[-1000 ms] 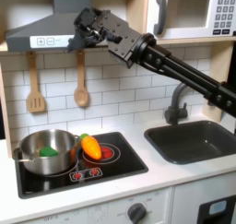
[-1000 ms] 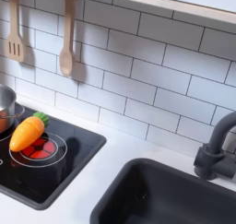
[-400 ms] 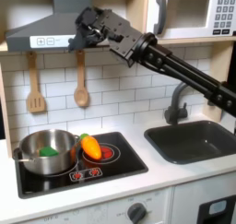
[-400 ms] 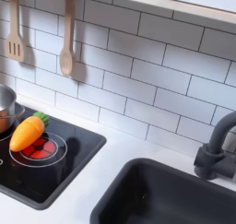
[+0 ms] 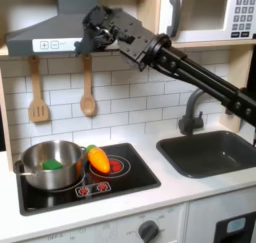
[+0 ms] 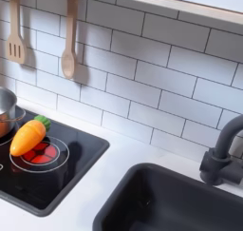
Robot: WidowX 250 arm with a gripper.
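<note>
Fingers [image 5: 88,37], spread unclear, hang high above the orange, green-topped carrot [image 5: 98,159] on the stove [image 5: 120,179]

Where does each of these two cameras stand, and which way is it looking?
First exterior view: stands in front of the toy kitchen, facing the tiled wall; shows the arm reaching from the right, gripper raised near the hood, above the pot.
Second exterior view: sits closer and higher, looking down across the sink toward the stove.
Shared: carrot, hanging spoon, faucet.
</note>
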